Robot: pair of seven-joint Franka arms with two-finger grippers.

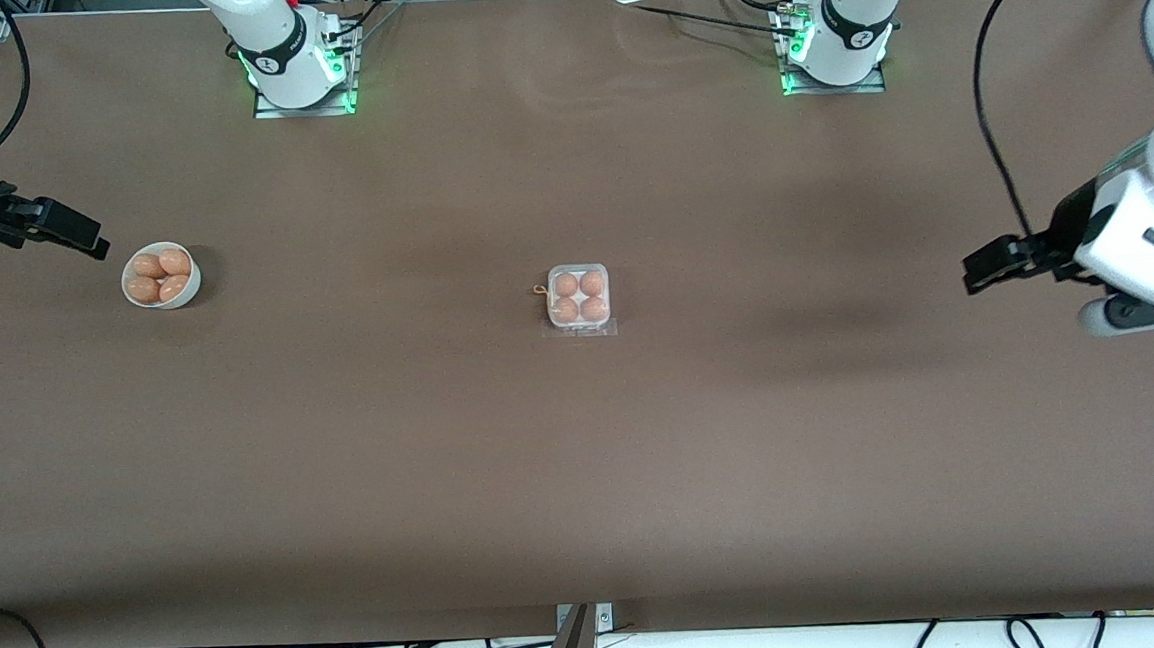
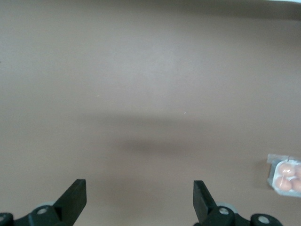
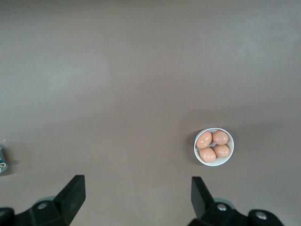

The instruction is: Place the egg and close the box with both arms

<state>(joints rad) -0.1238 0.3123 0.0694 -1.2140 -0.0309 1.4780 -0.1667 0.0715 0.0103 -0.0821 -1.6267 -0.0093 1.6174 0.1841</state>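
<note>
The box (image 1: 578, 297) is sitting mid-desk (image 1: 584, 444), all four cells showing eggs, its lid seemingly shut. The bowl (image 1: 161, 276) is lying well apart from the box toward the right arm's end. A mis-seated lid could pop open. The left arm is moving, the right arm is waiting: left tool (image 1: 984, 267) and right tool (image 1: 81, 237) are gaping, empty.

one box (image 1: 578, 295) with four eggs (image 1: 566, 285), one bowl (image 1: 161, 276) with four more, two grippers (image 1: 996, 264)

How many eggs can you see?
8: four smooth orange-brown eggs fill the small white four-cell carton mid-table, four more sit in the round white bowl toward the right arm's end.
</note>
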